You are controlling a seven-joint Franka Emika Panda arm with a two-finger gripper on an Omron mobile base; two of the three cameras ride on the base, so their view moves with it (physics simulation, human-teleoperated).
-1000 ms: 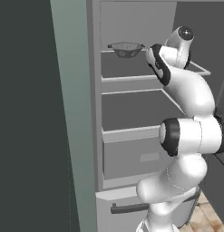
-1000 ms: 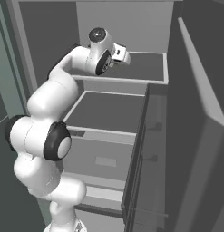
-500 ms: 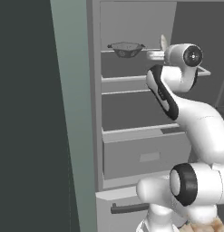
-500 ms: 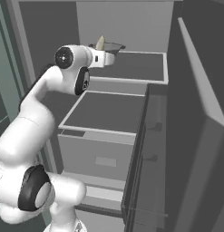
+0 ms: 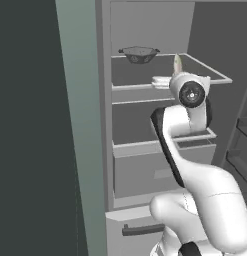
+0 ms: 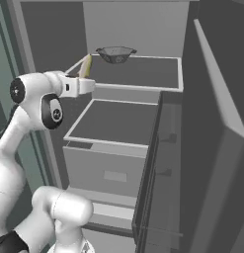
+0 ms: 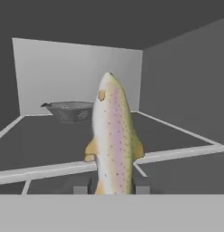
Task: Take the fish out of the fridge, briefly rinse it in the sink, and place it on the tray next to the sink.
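The fish [image 7: 114, 136], pale and speckled with a pink stripe and yellow fins, stands nose-up with its tail between my finger tips. My gripper [image 7: 111, 189] is shut on it. I hold it just in front of the top shelf [image 7: 186, 153] of the open fridge [image 5: 80, 125]. From the base the fish [image 5: 177, 64] pokes up above my hand, and from the other side the fish [image 6: 85, 66] rises over my gripper [image 6: 86, 78] at the shelf's front left corner. The sink and the tray are out of view.
A dark wire colander [image 5: 139, 53] sits at the back of the top shelf, behind the fish. Below are a second shelf [image 6: 118, 121] and a grey drawer [image 6: 106, 170]. The open door's inner racks [image 6: 163, 163] stand to the right.
My hand has drawn back from over the top shelf toward the fridge's front edge and turned, and the fish now stands upright in my grip.
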